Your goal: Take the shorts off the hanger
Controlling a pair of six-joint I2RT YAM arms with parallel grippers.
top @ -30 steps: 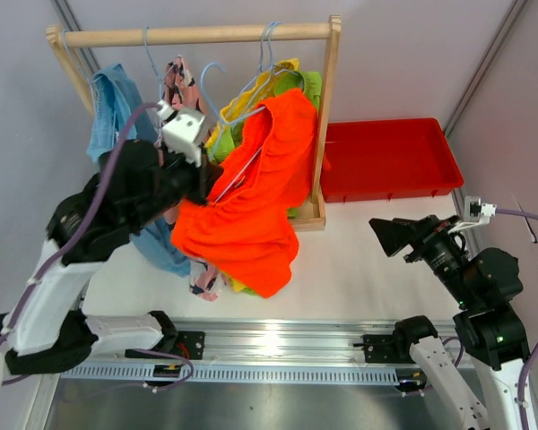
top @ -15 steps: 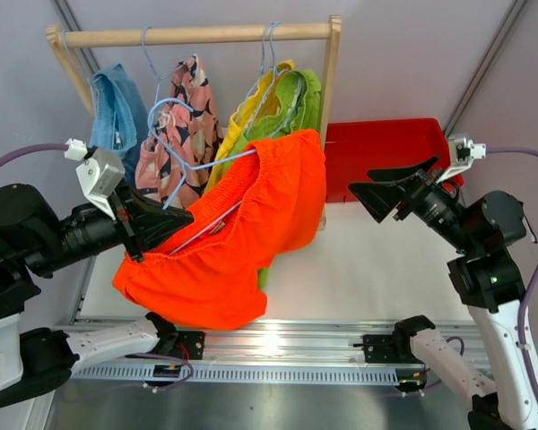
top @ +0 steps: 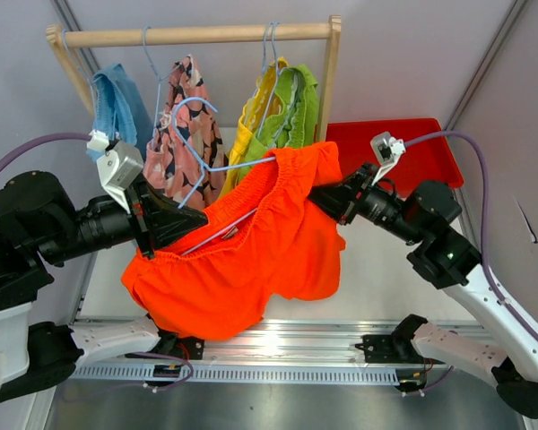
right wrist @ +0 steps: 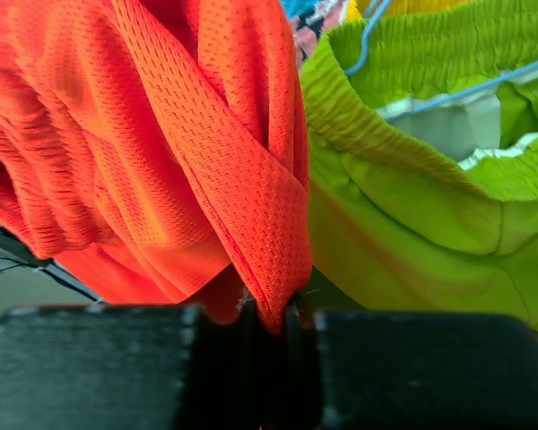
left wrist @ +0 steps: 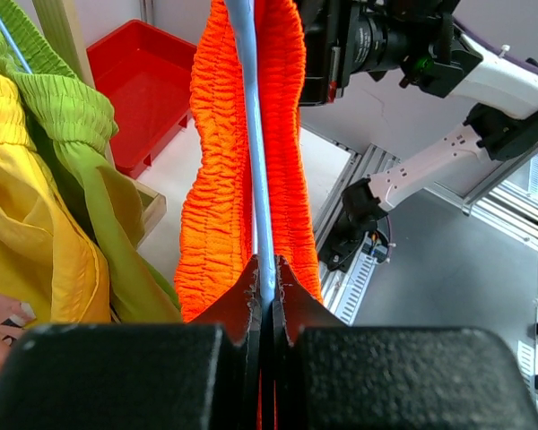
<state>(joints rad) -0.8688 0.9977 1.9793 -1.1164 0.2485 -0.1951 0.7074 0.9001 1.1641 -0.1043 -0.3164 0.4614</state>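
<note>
The orange shorts (top: 251, 260) hang on a light blue hanger (top: 206, 166) held off the rail, in front of the rack. My left gripper (top: 197, 218) is shut on the hanger's sloping shoulder; in the left wrist view the blue bar (left wrist: 251, 134) runs straight out from between the closed tips (left wrist: 267, 269), with the orange waistband (left wrist: 211, 179) on both sides. My right gripper (top: 316, 199) is at the shorts' right waistband corner. In the right wrist view it (right wrist: 273, 318) is shut on a fold of orange fabric (right wrist: 206, 161).
On the wooden rack (top: 188, 34) hang the light blue shorts (top: 117, 103), the pink printed shorts (top: 184, 134), the yellow shorts (top: 255, 116) and the lime green shorts (top: 296, 112). A red tray (top: 430, 143) lies at the back right, behind my right arm.
My right arm swung left from the table's right side to the orange shorts and closed on their edge. My left arm drew the hanger and shorts away from the rack.
</note>
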